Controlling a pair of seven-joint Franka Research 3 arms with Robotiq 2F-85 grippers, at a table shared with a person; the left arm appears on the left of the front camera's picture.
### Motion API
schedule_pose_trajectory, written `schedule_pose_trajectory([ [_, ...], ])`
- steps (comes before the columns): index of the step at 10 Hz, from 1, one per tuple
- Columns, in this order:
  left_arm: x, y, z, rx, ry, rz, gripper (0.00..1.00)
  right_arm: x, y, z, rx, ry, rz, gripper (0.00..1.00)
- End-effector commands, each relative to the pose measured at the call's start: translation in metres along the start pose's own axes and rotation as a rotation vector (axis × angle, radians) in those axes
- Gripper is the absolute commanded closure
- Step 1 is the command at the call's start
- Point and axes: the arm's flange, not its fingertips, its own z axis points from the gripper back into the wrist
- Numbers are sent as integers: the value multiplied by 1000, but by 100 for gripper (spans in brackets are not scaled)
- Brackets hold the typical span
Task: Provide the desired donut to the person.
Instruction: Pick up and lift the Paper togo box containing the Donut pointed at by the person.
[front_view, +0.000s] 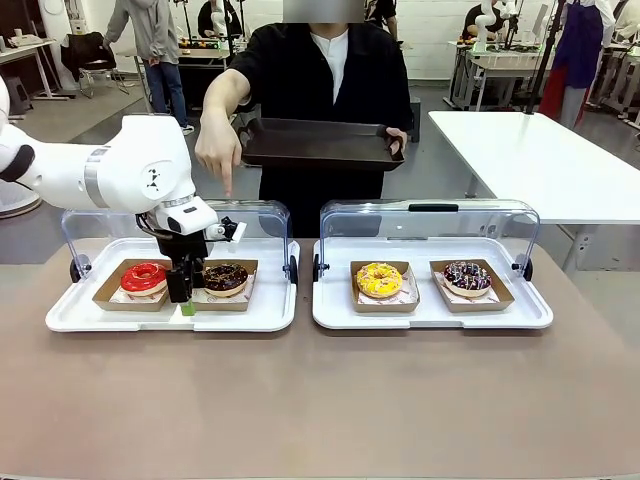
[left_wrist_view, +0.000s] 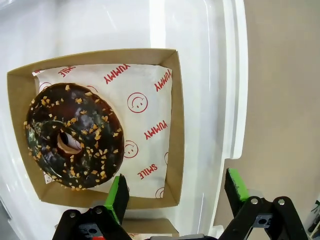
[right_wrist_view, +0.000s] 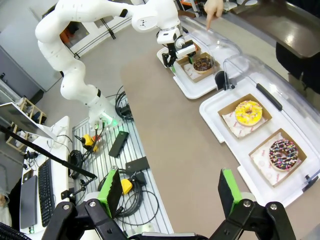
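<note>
- Fingers (left_wrist_view: 119, 197) of left gripper (left_wrist_view: 176, 186) spread, straddling brown cardboard box (left_wrist_view: 178, 115) wall at white plastic tray (left_wrist_view: 235, 75) robot-side edge.
- The chocolate nut-topped donut (left_wrist_view: 72, 135) lies outside the gap, beyond one finger.

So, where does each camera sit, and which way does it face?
Front view: fixed on the robot's side, facing across the table at the person; the left gripper shows.
Left wrist view: above the chocolate donut, looking down; own pads show.
Right wrist view: high, looking down over the table; the right gripper shows.
Shared: all three see the chocolate donut.
</note>
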Motion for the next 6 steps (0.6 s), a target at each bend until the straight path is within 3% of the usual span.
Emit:
schedule_pose_trajectory([
  [1, 1, 1, -6, 22, -15, 7, 0, 1, -1, -1, 10, -14, 12, 0],
  [6, -1, -3, -5, 63, 4, 2, 0, 1, -1, -1, 10, -14, 12, 0],
])
